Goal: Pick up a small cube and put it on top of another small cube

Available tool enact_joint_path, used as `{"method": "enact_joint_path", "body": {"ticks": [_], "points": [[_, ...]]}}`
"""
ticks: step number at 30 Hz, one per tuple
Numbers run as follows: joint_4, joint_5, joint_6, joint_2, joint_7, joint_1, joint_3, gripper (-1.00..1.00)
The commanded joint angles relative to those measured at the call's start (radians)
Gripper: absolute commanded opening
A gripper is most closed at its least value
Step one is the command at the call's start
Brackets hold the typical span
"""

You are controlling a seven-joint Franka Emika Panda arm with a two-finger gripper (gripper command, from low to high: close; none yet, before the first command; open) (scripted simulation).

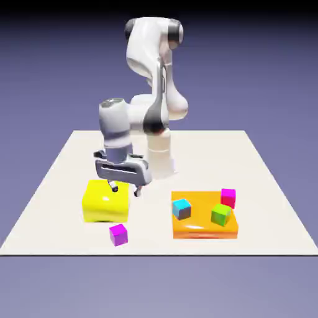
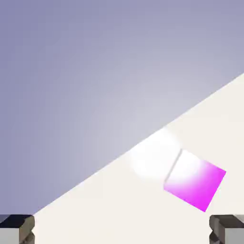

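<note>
small cube (image 1: pixel 118 234) (image 2: pixel 194 185) | glossy purple-magenta | flat on table (turned slightly) | unheld

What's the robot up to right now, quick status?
Tool open, empty, hovering over yellow block. Purple cube on table in front, untouched. Nothing blocking it.

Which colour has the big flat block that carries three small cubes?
Orange block, clearest in the exterior view.

White table (image 1: pixel 62 186) carries yellow block (image 1: pixel 106 201), orange slab (image 1: pixel 202 225), small cube (image 1: pixel 118 234), robot base (image 1: pixel 160 158).
</note>
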Motion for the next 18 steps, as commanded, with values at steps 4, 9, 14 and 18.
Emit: {"method": "enact_joint_path", "body": {"ticks": [4,9,14,18], "points": [[0.106,0.062,-0.131,0.145,0.054,-0.025,-0.032,0.0],[0.239,0.139,-0.294,0.326,0.122,-0.057,-0.071,0.0],[0.25,0.201,-0.248,0.439,0.109,-0.065,-0.053,0.0],[0.237,0.225,-0.199,0.477,0.093,-0.064,-0.038,-1.0]]}}
